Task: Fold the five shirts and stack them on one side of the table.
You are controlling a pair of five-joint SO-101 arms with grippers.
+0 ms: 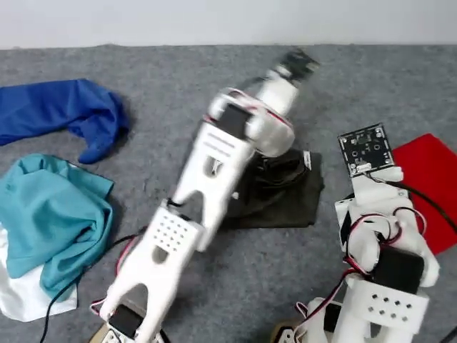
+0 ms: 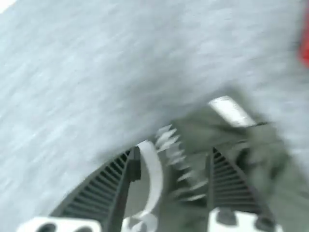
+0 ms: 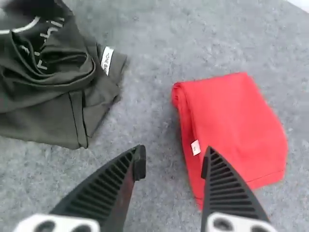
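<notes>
A grey felt-covered table (image 1: 178,78) seen from above, with two white robot arms rising from its near edge.

The left arm (image 1: 207,164) stretches diagonally to the middle of the table and bends down over a dark olive shirt (image 1: 293,200), which lies crumpled and partly folded at the centre. In the blurred left wrist view, the left gripper (image 2: 175,162) has its black ribbed fingers spread apart, with the dark fabric and its pale lettering in and behind the gap between them.

The right arm (image 1: 378,271) stands near the right end of the near edge. The right gripper (image 3: 174,162) is partly open, with nothing in it. It hangs over bare table between the dark olive shirt and a red shirt (image 3: 227,125). The red shirt is folded into a neat rectangle at the right edge of the table.

Three unfolded shirts lie along the left edge. A blue shirt (image 1: 64,111) sits towards the far left corner. A teal shirt (image 1: 57,214) is heaped nearer, partly on top of a white shirt (image 1: 21,293).
</notes>
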